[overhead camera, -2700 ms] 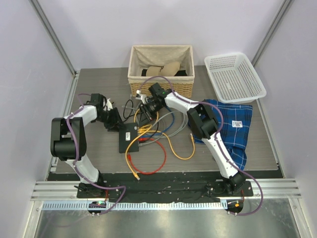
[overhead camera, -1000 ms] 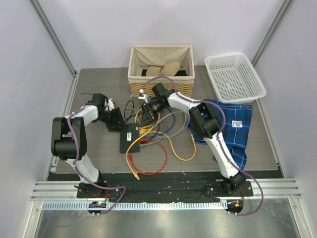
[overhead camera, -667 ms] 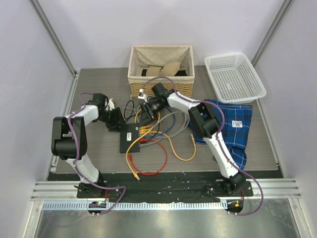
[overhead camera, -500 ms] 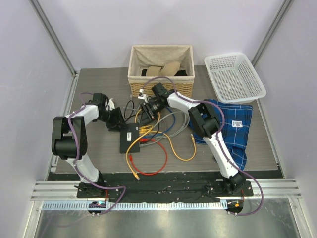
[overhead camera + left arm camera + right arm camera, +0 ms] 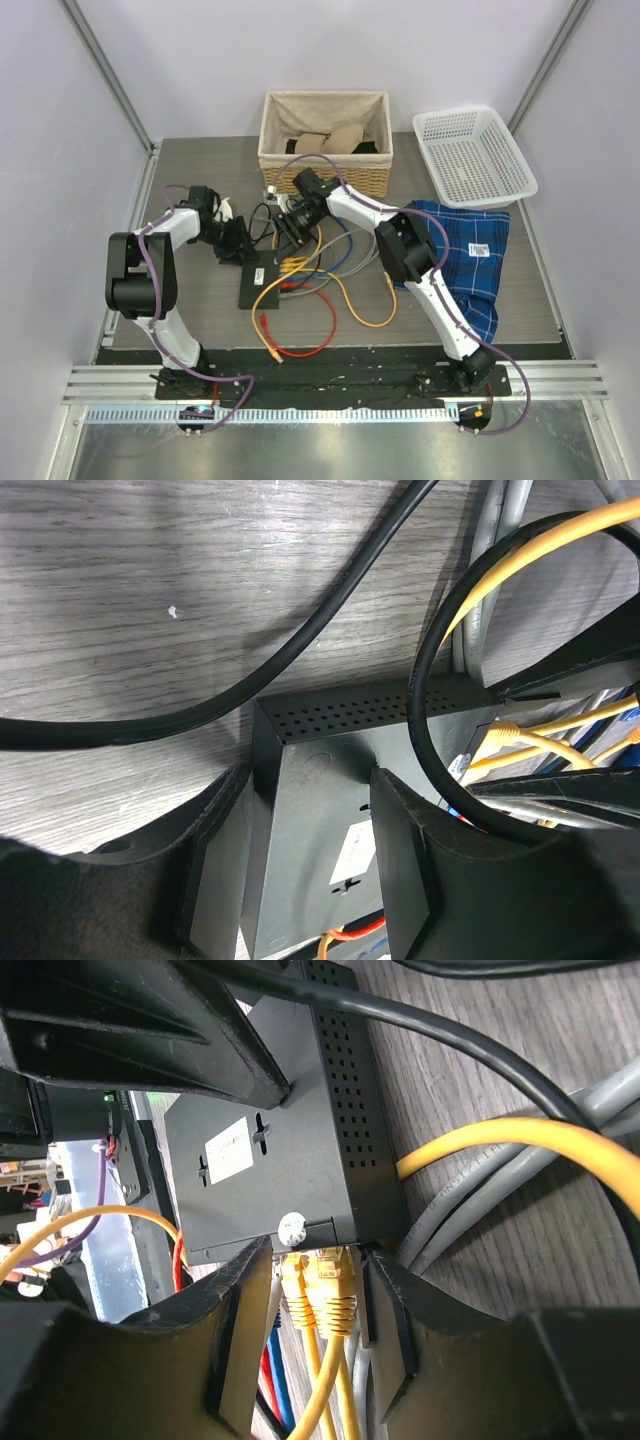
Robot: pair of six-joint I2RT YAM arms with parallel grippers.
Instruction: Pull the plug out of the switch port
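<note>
switch (image 5: 320,820): matt black metal | table (image 5: 120,600): wood-grain, matt | yellow plugs (image 5: 335,1295): glossy plastic

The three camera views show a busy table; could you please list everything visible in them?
switch: one, black, centre-left.
yellow cables: at least two, plugged into the switch.
red cable: one, looped before the switch.
grey cables: several, right of the switch.
black cable: one, behind the switch.
wicker basket: one, beige, rear centre.
plastic basket: one, white, rear right.
cloth: one, blue plaid, right.
left gripper: black, open over the switch.
right gripper: black, open around the yellow cables.
</note>
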